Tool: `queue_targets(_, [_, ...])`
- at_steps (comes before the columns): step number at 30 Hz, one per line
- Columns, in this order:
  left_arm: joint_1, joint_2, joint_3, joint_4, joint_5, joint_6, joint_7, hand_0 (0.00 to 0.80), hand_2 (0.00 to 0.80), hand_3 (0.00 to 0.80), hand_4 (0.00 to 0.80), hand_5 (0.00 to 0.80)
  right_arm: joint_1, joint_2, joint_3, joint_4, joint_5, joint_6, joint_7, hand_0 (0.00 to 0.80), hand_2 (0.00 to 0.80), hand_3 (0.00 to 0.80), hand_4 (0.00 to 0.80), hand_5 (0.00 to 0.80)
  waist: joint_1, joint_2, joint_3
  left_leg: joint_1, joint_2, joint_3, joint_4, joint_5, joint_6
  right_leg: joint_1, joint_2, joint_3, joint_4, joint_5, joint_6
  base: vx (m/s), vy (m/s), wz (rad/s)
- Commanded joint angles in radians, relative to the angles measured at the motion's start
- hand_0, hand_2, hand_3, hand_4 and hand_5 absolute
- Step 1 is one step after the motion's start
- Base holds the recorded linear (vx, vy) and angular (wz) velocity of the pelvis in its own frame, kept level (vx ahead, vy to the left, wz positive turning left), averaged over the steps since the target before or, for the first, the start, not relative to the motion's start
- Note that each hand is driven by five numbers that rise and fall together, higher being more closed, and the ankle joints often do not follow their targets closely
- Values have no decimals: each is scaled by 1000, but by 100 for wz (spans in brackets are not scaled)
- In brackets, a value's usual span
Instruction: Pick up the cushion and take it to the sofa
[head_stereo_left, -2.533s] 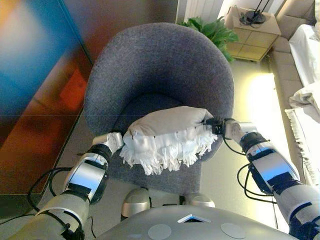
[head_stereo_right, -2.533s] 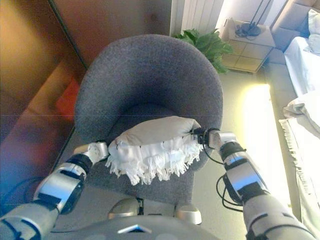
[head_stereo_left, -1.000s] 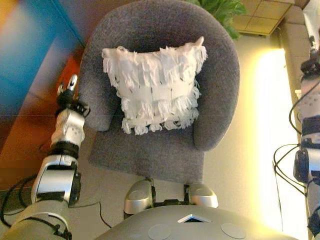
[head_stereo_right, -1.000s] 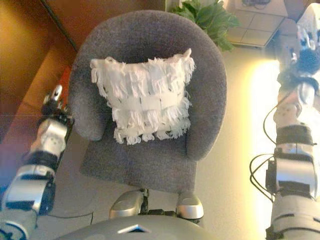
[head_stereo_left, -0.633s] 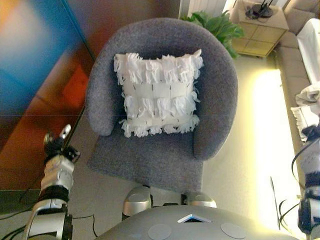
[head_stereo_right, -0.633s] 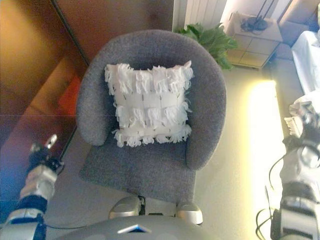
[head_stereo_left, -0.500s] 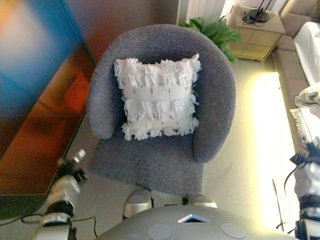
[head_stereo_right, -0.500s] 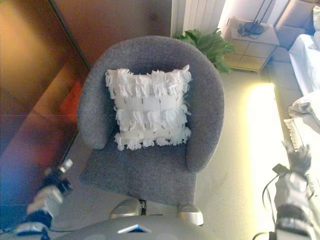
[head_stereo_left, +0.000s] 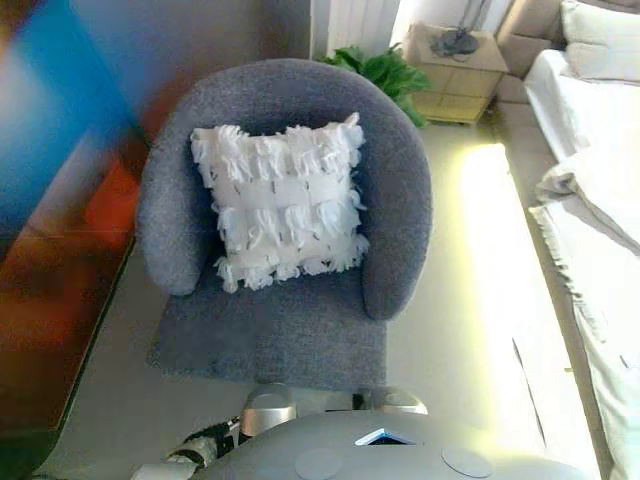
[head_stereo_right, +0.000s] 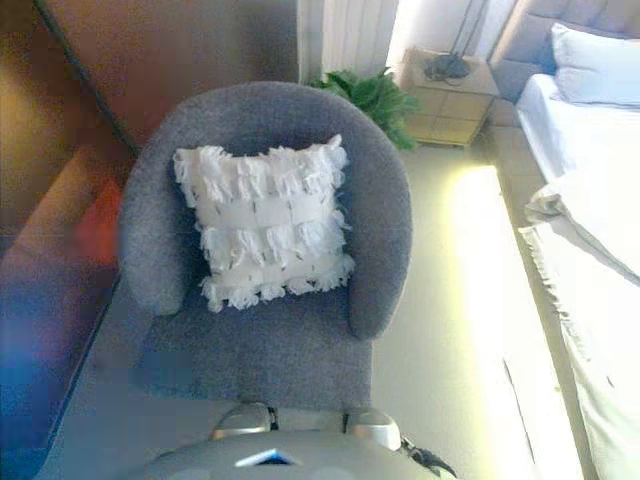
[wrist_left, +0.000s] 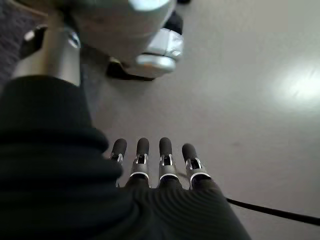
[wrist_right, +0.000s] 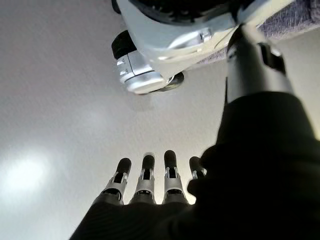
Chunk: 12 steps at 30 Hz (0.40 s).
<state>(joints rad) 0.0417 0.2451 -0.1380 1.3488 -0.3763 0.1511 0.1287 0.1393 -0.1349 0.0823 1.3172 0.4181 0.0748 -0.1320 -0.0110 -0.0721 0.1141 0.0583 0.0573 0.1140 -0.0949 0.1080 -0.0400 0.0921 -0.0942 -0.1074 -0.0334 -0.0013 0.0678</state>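
Starting at nine o'clock, there's a dark glossy wall panel (head_stereo_left: 60, 200) running down that side, hemming the grey armchair (head_stereo_left: 285, 320) in close. The white fringed cushion (head_stereo_left: 283, 205) is propped upright against the chair's curved back at about eleven o'clock, its lower edge resting on the seat, cradled between the two arms of the chair, so it sits steady and nothing is touching it. Neither hand is anywhere near it: the left hand (wrist_left: 157, 165) hangs down by the robot's side with its fingers straight and relaxed over bare floor (wrist_left: 240, 90), holding nothing, and the right hand (wrist_right: 150, 180) does the same on the other side, fingers loose and empty. So the pick-up, as I judge it, has already been made and the cushion set down. At twelve o'clock, behind the chair, a leafy green plant (head_stereo_left: 375, 70) peeks out, with a small pale side table (head_stereo_left: 450, 65) just beside it. Over at two to four o'clock lies white bedding or a draped seat (head_stereo_left: 600, 180); whether that's the sofa I can't tell. The chair arms look like the main obstruction for any two-handed reach.
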Motion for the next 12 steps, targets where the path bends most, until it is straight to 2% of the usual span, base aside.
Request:
queue_targets(1, [-102,-45,-25,-2,-24,18,-16,0,0,0,0,0,-89,-34,60,-28,-67,24,25,0,0,0,0,0,-8,22,40,94,-40,-32,20,-147,44,17,2,-3,32,4,9,-137,-145,-21])
queue_targets(5, [-110,-35,-43,4,-4,86,-43,0,0,0,0,0,-100,-53,76,-28,-50,21,49,0,0,0,0,0,-18,27,20,99,-37,-18,10,-136,31,37,7,-1,-18,25,5,-89,-101,-8])
queue_targets(12, [-119,-19,-30,12,16,118,-81,0,0,0,0,0,-113,-83,55,-7,-73,33,88,0,0,0,0,0,-31,45,-7,107,-27,4,8,-134,15,58,9,-9,-54,34,0,-38,-35,-8])
